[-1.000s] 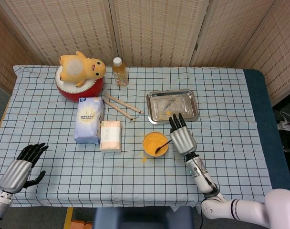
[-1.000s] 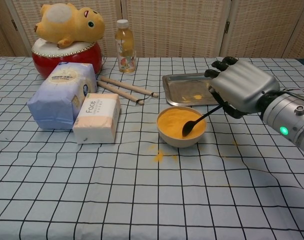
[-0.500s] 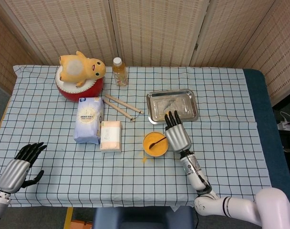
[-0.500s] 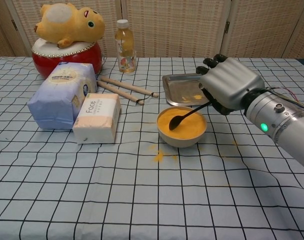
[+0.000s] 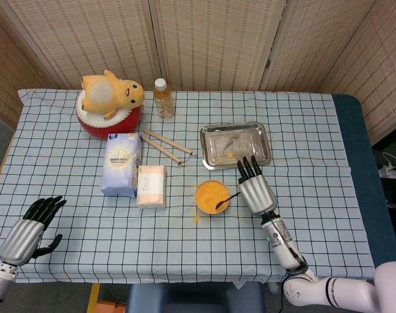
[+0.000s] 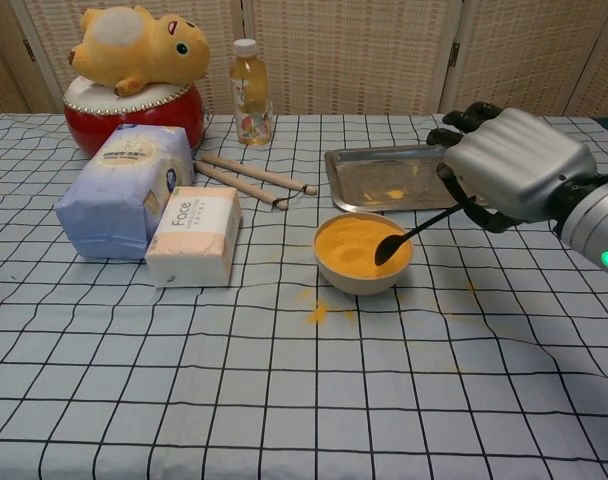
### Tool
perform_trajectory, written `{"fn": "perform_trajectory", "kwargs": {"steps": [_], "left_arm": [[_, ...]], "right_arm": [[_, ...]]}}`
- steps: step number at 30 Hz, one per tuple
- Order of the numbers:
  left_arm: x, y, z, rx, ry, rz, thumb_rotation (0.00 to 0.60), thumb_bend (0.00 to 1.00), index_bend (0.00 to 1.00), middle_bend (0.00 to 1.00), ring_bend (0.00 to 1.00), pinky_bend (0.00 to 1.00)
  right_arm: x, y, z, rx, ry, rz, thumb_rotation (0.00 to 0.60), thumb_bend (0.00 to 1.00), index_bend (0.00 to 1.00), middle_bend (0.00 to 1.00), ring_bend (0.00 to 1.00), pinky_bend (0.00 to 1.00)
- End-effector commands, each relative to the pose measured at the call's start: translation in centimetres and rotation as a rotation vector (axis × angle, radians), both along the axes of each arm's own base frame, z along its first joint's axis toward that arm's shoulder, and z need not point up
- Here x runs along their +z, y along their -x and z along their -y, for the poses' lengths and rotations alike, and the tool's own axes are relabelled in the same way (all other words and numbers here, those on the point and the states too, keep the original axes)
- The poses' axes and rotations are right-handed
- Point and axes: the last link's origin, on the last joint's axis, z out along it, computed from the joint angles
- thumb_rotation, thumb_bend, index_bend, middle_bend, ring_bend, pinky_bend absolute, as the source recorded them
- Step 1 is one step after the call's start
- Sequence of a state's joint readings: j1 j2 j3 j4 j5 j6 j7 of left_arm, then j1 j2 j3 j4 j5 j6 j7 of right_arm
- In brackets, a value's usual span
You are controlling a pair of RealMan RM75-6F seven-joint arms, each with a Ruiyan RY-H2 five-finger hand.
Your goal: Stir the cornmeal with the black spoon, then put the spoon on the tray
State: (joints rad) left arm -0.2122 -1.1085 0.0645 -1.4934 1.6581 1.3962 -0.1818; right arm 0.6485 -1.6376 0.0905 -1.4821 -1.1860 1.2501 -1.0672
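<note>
Since half a second ago your right hand point(image 6: 509, 165) has swung back to the right, drawing the black spoon point(image 6: 414, 233) from the left of the bowl point(image 6: 363, 254) over to its right side. You grip the spoon's handle in curled fingers, and its scoop sits in the yellow cornmeal point(image 5: 211, 193) near the bowl's right rim. Just behind the bowl lies the metal tray point(image 5: 235, 144), with a few yellow specks on it. Spilled cornmeal dots the checked tablecloth point(image 6: 284, 400) in front of the bowl. Your left hand point(image 5: 30, 231) hovers over the near left edge of the table, fingers spread and holding nothing. Left of the bowl stand a tissue pack point(image 6: 194, 235) and a larger purple one.
</note>
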Motion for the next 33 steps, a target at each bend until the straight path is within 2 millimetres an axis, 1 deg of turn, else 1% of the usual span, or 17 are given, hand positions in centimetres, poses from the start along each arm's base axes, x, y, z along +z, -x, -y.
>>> {"fn": "perform_trajectory", "kwargs": {"steps": [1, 8, 22, 28, 33], "left_arm": [[0.0, 0.0, 0.0, 0.001, -0.001, 0.000, 0.600, 0.42, 0.00, 0.01, 0.00, 0.06], [0.1, 0.1, -0.1, 0.007, 0.002, 0.004, 0.600, 0.42, 0.00, 0.01, 0.00, 0.06], [0.3, 0.4, -0.5, 0.019, 0.006, 0.013, 0.600, 0.42, 0.00, 0.01, 0.00, 0.07], [0.3, 0.5, -0.6, 0.021, 0.009, 0.015, 0.600, 0.42, 0.00, 0.01, 0.00, 0.07], [0.3, 0.5, -0.6, 0.018, 0.007, 0.012, 0.600, 0.42, 0.00, 0.01, 0.00, 0.07]], "right_arm": [[-0.3, 0.2, 0.1, -0.012, -0.009, -0.014, 0.600, 0.40, 0.83, 0.11, 0.00, 0.08], [-1.4, -0.1, 0.8, -0.018, -0.012, -0.030, 0.600, 0.40, 0.83, 0.11, 0.00, 0.08], [-4.3, -2.1, 3.0, -0.026, 0.030, -0.067, 0.600, 0.41, 0.83, 0.11, 0.00, 0.08], [-4.7, -2.5, 3.6, -0.027, 0.056, -0.040, 0.600, 0.41, 0.83, 0.11, 0.00, 0.08], [-4.2, -2.4, 3.4, -0.018, 0.055, 0.005, 0.600, 0.41, 0.84, 0.11, 0.00, 0.08]]}}
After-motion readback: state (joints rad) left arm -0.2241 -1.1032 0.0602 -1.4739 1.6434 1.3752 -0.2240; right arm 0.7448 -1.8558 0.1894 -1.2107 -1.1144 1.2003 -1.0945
